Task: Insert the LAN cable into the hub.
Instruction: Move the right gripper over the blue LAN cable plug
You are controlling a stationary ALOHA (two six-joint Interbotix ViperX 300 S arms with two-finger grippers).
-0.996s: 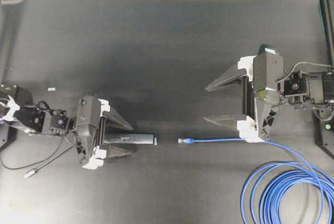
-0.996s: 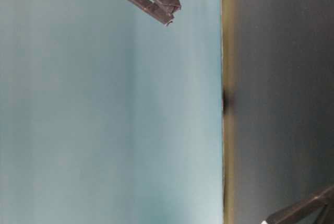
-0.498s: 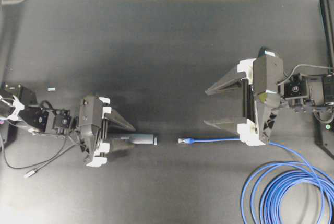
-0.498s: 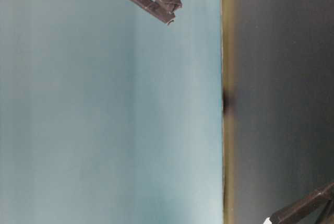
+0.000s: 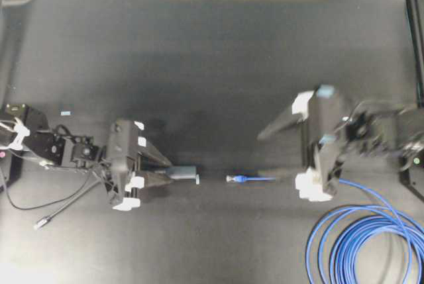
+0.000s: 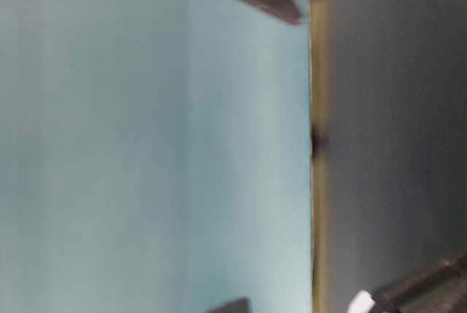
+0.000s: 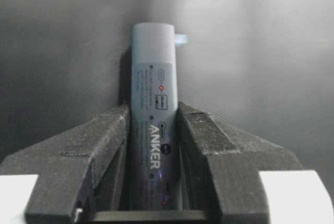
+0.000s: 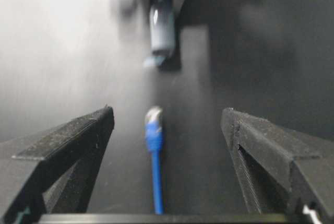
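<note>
Since the earlier pictures, the two fingers of the left end effector (image 5: 161, 176) have been brought in from wide apart until they press on both sides of the hub (image 7: 155, 130), and the right end effector (image 8: 166, 130) has been moved down over the blue wire and looks blurred. The word ANKER can be read in white on the hub; the smaller marks cannot be read. One hub is seen, lying flat on the dark table (image 5: 212, 65), with its pale end pointing at the plug. One LAN cable (image 5: 252, 179) is seen, its plug just apart from the hub's end, and its loops are piled near the table's lower right corner. The right end effector is held wide open, one finger on each side of the cable, touching nothing. Much bare table is left behind both arms.
</note>
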